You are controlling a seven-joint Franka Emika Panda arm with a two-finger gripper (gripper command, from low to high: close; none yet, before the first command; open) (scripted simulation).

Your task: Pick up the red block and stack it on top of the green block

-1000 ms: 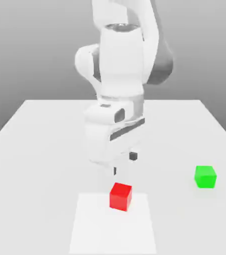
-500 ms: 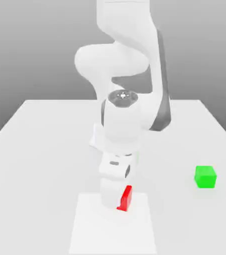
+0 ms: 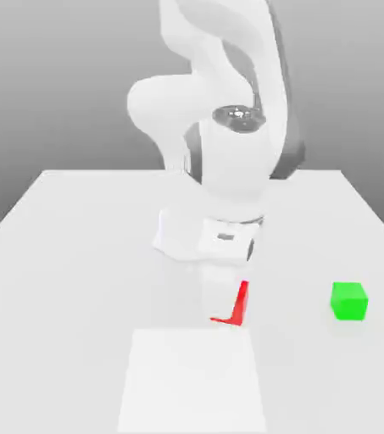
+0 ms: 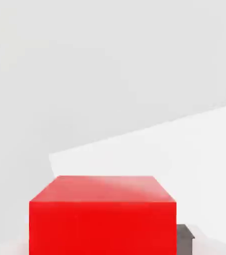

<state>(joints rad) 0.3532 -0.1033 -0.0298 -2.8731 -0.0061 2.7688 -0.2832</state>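
The red block (image 3: 239, 303) peeks out from under the white hand, a little above the table and just past the far edge of the white patch (image 3: 192, 381). My gripper (image 3: 229, 307) is shut on it, and the hand covers most of the cube. In the hand view the red block (image 4: 103, 216) looms close, with one dark fingertip (image 4: 184, 238) pressed against its side. The green block (image 3: 348, 301) rests on the table toward the exterior view's right, well apart from the gripper.
The white tabletop (image 3: 68, 254) stretches out around both cubes. The arm's bulky links (image 3: 220, 153) rise over the middle of the table behind the hand.
The hand came down over the red block, closed on it, and has since carried it off the white patch, upward and toward the exterior view's right. The green block has stayed put.
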